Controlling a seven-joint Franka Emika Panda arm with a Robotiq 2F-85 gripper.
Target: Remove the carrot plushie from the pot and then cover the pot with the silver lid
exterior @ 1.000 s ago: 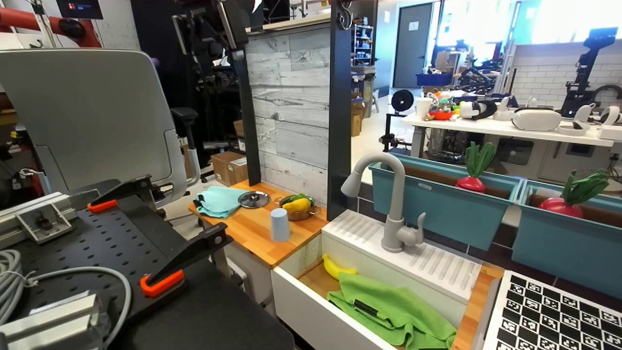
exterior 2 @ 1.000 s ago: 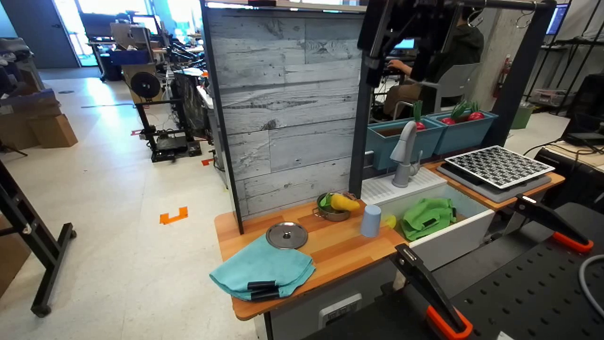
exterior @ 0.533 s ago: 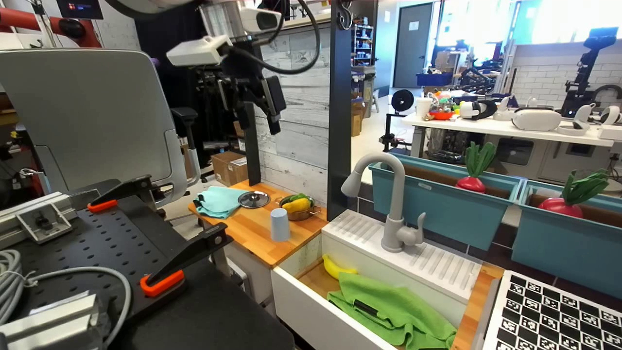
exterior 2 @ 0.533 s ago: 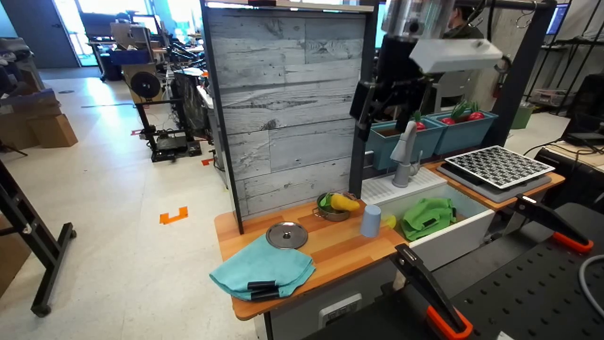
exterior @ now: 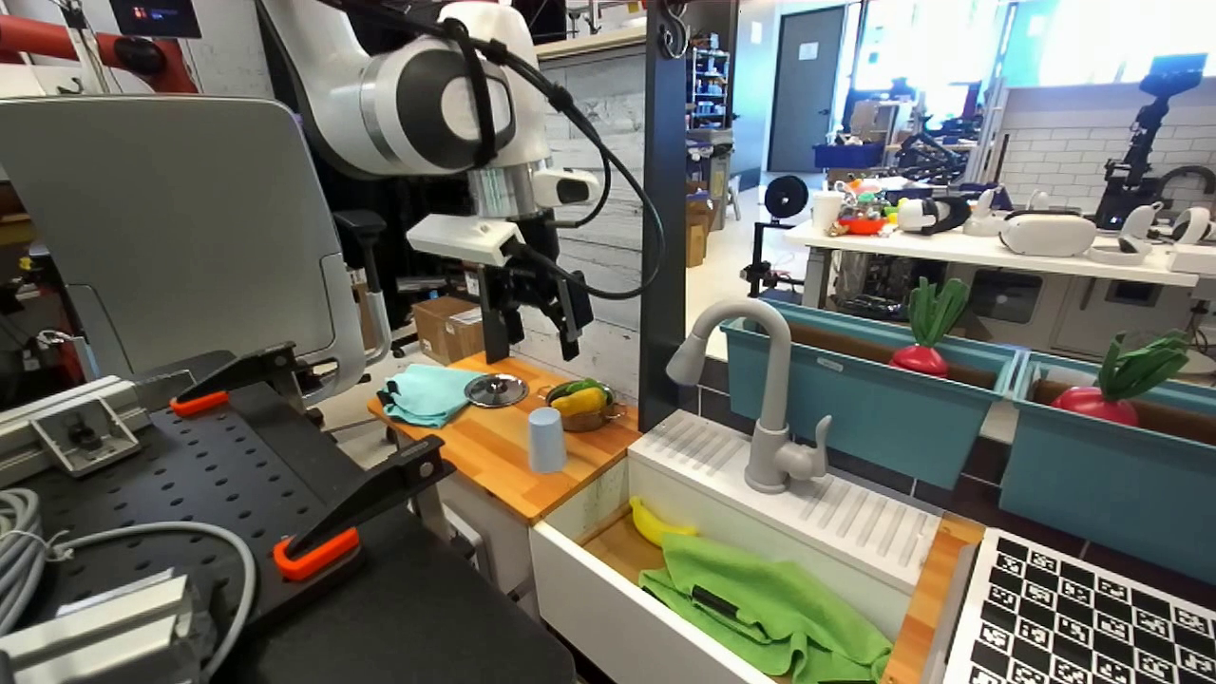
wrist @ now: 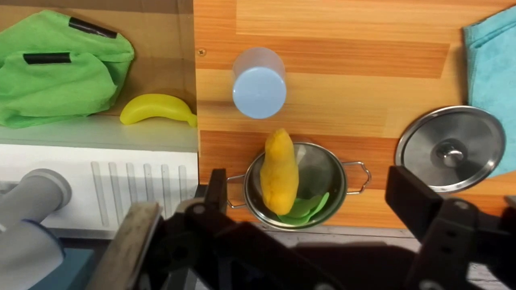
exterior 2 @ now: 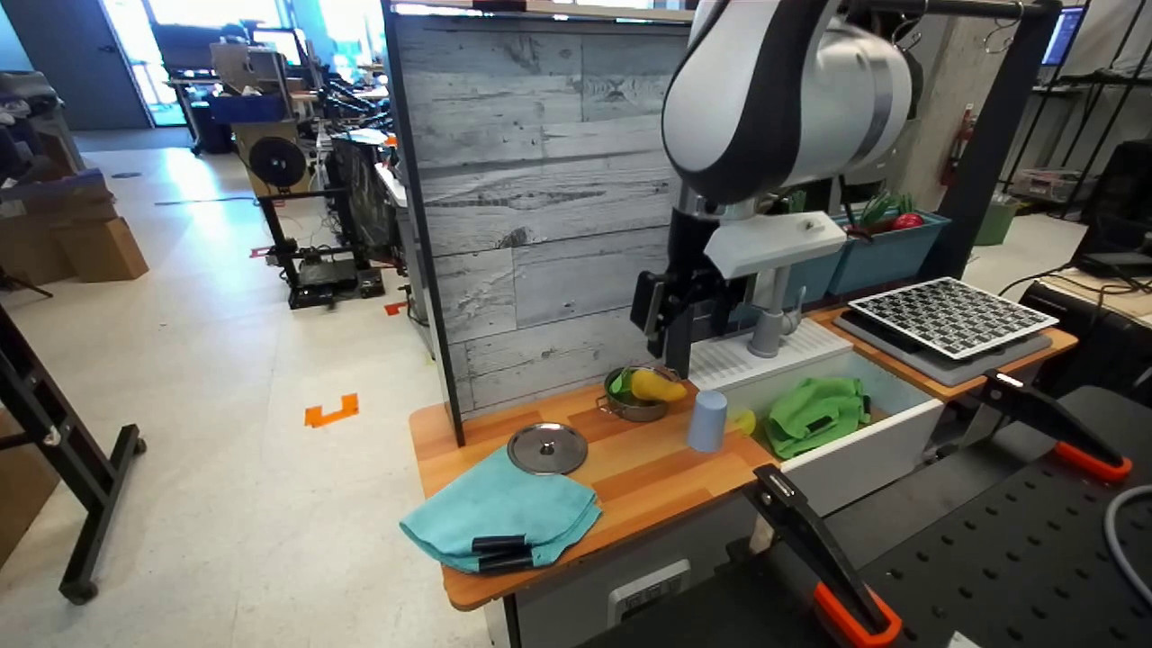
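The carrot (wrist: 279,173) lies below the claw (wrist: 308,181), between its two fingers (wrist: 409,197) as seen in the wrist view and nearer the finger on the side of the sink (exterior: 598,613). It slants in the pot (wrist: 318,169): the thick end is inside, and the tapered end reaches over the rim toward the inverted cup (wrist: 259,92). A green leaf (wrist: 304,211) lies in the pot beside the thick end; whether it is joined to the carrot cannot be told. The claw points downward, fingers wide apart and gripping nothing; in both exterior views its tips hang above the pot, apart from it. The lid (wrist: 451,137) rests knob upward on the bench (wrist: 363,92), on the side of the pot away from the sink, its edge overlapping the cloth (wrist: 494,64).

Compared with half a second earlier, the claw in both exterior views is lower and closer to the pot, and more of the arm (exterior 2: 756,108) shows above it. One second earlier only the claw's lower part showed, near the top edge of both exterior views. Carrot, pot, lid and cup occupy the same positions at all three instants.
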